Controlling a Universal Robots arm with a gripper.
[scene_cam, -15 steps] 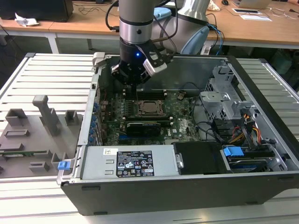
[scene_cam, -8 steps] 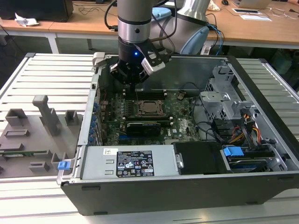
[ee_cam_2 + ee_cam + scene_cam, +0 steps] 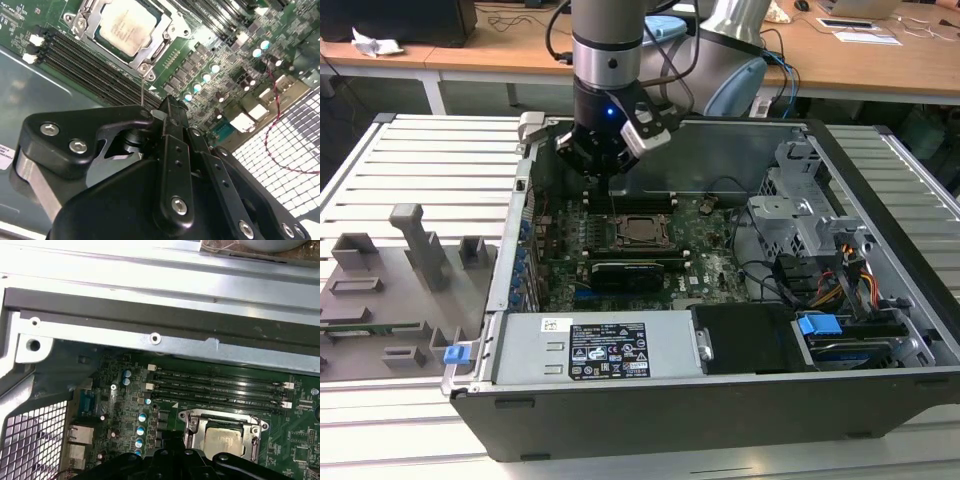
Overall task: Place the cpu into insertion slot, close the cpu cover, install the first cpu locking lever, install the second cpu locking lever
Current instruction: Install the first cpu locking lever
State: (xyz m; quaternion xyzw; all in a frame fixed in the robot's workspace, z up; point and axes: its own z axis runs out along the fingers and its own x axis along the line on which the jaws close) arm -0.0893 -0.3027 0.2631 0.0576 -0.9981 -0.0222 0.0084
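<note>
The cpu [image 3: 127,25] lies flat in the insertion slot [image 3: 638,230] on the green motherboard, its silver top also visible in the first wrist view [image 3: 225,440]. The silvery cpu cover [image 3: 92,22] lies down around it as a frame. A thin wire locking lever [image 3: 142,90] stands up from the socket's corner to my gripper [image 3: 167,107], whose black fingers meet at the tip. I cannot tell whether the lever's upper end is pinched or only touching. In the exterior view my gripper [image 3: 613,187] hangs just behind the socket, by the case's back wall.
Black memory slots [image 3: 215,385] run beside the socket. A long black card [image 3: 630,272] lies in front of it, then the power supply [image 3: 595,350]. A drive cage [image 3: 810,220] and cables fill the exterior view's right. Grey fixtures [image 3: 410,260] stand outside the case on the left.
</note>
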